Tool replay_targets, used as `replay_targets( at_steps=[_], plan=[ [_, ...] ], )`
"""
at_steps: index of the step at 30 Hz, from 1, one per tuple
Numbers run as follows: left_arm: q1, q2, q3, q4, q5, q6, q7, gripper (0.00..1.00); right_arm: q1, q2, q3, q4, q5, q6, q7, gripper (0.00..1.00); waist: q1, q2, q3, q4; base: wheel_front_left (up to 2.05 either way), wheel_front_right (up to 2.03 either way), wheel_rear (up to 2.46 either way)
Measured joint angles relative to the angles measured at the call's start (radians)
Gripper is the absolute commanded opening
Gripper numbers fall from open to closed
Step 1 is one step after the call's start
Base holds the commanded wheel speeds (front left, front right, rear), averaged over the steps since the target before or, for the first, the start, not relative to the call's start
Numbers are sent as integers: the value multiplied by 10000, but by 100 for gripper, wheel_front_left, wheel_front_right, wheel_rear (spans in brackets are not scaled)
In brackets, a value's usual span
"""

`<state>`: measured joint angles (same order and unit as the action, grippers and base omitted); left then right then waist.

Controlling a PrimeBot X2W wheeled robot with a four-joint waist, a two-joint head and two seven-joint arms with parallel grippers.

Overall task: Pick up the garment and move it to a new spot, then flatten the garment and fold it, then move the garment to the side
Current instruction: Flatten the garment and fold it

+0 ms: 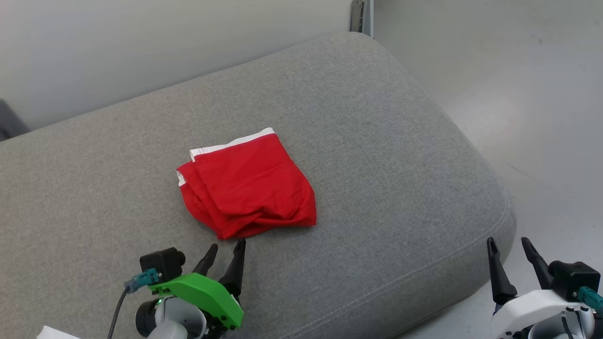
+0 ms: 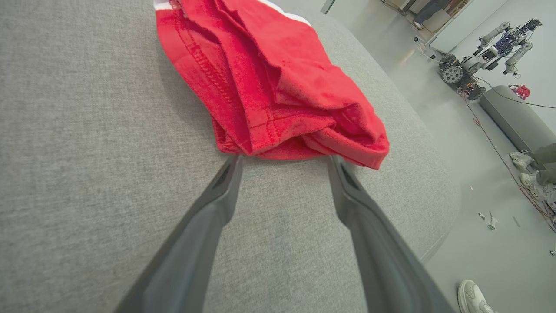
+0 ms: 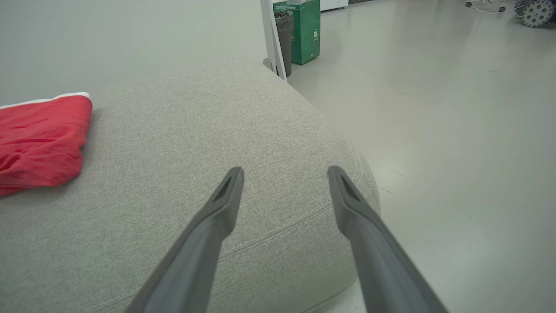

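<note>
The garment (image 1: 247,186) is a red cloth with a white band, lying folded and a little rumpled near the middle of the grey cushion (image 1: 377,141). In the left wrist view the garment (image 2: 278,82) lies just past my fingertips. My left gripper (image 1: 227,249) stands open just short of its near edge, nothing between the fingers; its own view shows the left gripper (image 2: 284,163) the same way. My right gripper (image 1: 509,245) is open over the cushion's right front corner, far from the cloth. From the right wrist, the right gripper (image 3: 284,174) points along the cushion, with the garment (image 3: 41,141) at the far left.
The cushion's rounded right edge (image 1: 506,207) drops to a pale floor (image 1: 518,70). A green bin (image 3: 306,30) and a post stand behind the cushion. Another robot (image 2: 482,56) and a person's shoes (image 2: 523,163) are off on the floor. A wall runs behind.
</note>
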<state>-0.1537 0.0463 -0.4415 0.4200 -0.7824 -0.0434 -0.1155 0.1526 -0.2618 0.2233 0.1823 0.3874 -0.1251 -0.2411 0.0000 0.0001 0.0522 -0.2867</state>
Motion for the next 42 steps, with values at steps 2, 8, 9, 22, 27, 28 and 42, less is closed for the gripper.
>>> replay_targets(
  at_steps=[2,8,9,22,27,28,42],
  plan=[
    [-85,0,0,272,-75,0,-15,100,3,46,-29,-31,-96,0,0,100,0,0,11,-36,0,0,0],
    [-414,-2,-44,598,-215,-2,-148,100,42,86,-104,-75,-115,0,40,100,0,0,6,-81,0,0,0],
    [-456,-2,-81,631,-236,-4,-192,100,50,88,-107,-88,-115,0,40,100,0,0,10,-85,0,0,0],
    [-955,-15,-435,1233,-591,-98,-453,100,91,146,-159,-213,-207,0,132,100,0,0,100,-135,0,0,0],
    [-1093,-19,-527,1440,-708,-153,-545,100,166,230,-163,-236,-261,0,144,100,0,0,121,-143,0,0,0],
    [-1136,-19,-556,1476,-742,-173,-589,95,171,240,-163,-242,-272,0,146,100,0,0,122,-142,0,0,0],
    [-1476,-25,-936,1870,-945,-272,-807,52,197,263,-161,-305,-293,0,234,100,0,0,162,-109,0,0,0]
  ],
)
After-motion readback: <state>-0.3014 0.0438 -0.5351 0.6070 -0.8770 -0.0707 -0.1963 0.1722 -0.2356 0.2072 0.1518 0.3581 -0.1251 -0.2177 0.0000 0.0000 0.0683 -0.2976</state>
